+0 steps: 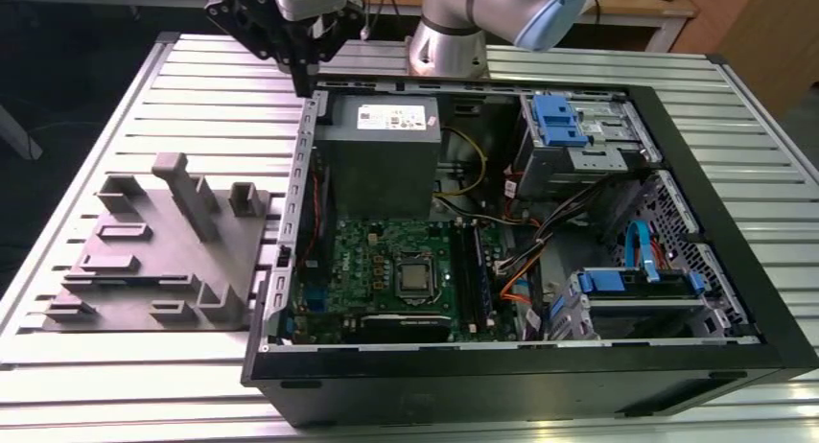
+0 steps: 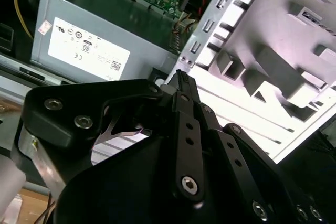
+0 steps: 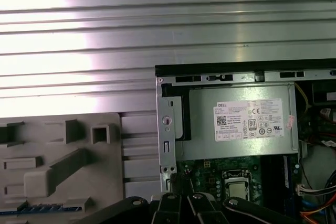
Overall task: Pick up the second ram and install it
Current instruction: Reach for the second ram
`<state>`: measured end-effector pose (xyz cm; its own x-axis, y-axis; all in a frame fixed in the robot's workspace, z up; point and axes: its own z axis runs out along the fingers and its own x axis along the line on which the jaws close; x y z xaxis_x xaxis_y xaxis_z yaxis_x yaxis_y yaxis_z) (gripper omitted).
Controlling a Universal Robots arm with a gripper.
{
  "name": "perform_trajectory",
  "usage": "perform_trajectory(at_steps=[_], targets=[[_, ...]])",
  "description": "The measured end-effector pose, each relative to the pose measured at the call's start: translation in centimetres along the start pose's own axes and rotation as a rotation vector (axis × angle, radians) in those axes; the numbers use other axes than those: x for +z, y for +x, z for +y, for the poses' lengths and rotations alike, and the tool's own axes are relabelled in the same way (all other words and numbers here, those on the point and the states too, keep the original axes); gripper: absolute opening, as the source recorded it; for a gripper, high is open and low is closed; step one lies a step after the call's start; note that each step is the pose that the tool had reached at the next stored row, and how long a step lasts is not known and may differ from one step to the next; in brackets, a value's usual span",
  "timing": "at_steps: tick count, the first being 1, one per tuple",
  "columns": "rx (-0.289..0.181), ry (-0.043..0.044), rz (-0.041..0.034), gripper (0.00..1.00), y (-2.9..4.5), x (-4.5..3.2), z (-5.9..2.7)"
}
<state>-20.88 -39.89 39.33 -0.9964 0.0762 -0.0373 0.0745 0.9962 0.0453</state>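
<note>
**Ram on the holder, gripper apart from it over the case corner**

The ram [image 3: 34, 209] is made out in the first wrist view as a thin blue strip with dark marks, laid flat along one edge of the grey holder [image 3: 58, 156]. One end is cut off by the picture's border and the other is in view at a grey block of the holder, so its full length cannot be judged. It is touched by nothing.

The gripper [image 1: 305, 86] is seen in the exterior view hanging fingers-down over the far corner of the open case [image 1: 755, 270], on the exterior view's left, well apart from the ram. In the second wrist view the fingers [image 2: 185, 114] are drawn together to a single tip, and nothing is seen between them. The tip lies over the metal edge of the case, just beside the grey power supply [image 2: 89, 40].

Inside the case, the green motherboard [image 1: 371, 270] is found next to the power supply, partly covered by cables. A bluish stick is seated upright in a slot at the board's side on the exterior view's right; its detail is hard to make out.

The holder and case are set side by side on the ribbed metal table [image 1: 153, 107].
</note>
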Motion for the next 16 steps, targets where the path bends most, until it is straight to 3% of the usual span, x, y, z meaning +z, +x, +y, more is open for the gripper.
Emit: perform_trajectory(at_steps=[16], targets=[[0.0,-0.0004,-0.005,0.07,3.88,-0.13,-0.29]])
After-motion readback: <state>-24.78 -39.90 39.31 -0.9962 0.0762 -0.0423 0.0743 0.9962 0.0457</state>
